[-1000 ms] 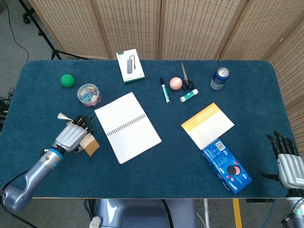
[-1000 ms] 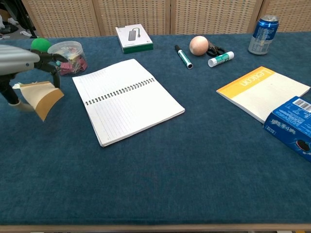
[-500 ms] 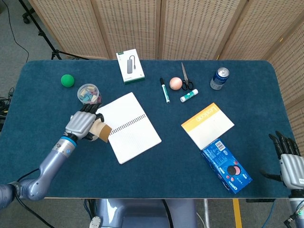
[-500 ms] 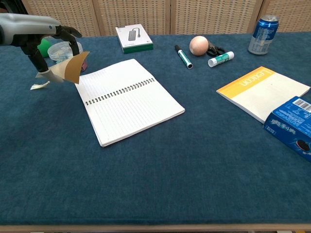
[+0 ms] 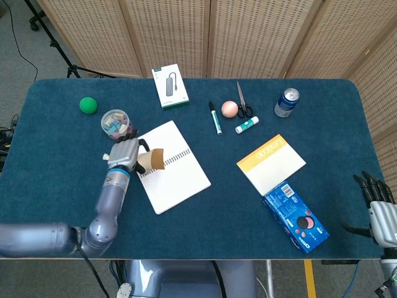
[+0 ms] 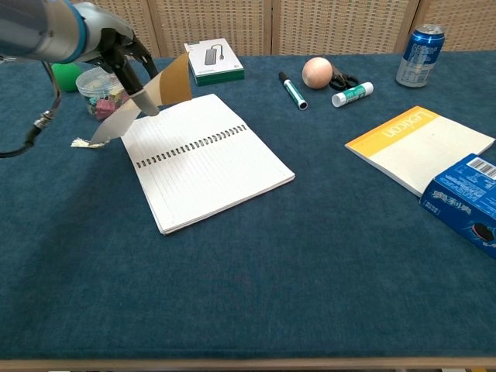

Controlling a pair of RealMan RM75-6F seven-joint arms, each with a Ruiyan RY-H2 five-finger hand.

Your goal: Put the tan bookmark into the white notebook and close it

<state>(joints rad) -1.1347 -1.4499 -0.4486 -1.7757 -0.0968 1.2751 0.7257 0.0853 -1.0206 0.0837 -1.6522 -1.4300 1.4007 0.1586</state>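
Observation:
The white spiral notebook [image 5: 167, 166] [image 6: 203, 160] lies open and flat at the table's centre left. My left hand [image 5: 124, 154] [image 6: 122, 58] holds the tan bookmark [image 5: 152, 160] [image 6: 168, 84] in the air over the notebook's upper left page. The bookmark bends upward, and its pale tassel [image 6: 81, 142] hangs down to the cloth left of the notebook. My right hand [image 5: 378, 206] shows only in the head view, at the table's front right corner, with fingers spread and nothing in it.
A clear jar of clips [image 5: 116, 123] [image 6: 104, 88] and a green ball [image 5: 89, 105] sit behind my left hand. A boxed adapter [image 5: 170, 86], marker [image 5: 214, 118], peach ball [image 5: 229, 108], scissors [image 5: 242, 102], glue stick [image 5: 247, 125], can [image 5: 286, 102], yellow notepad [image 5: 271, 163] and blue cookie box [image 5: 295, 216] lie further right.
My left hand has carried the bookmark right and away from the front edge, from beside the notebook to over its left page. The right hand has stayed in place.

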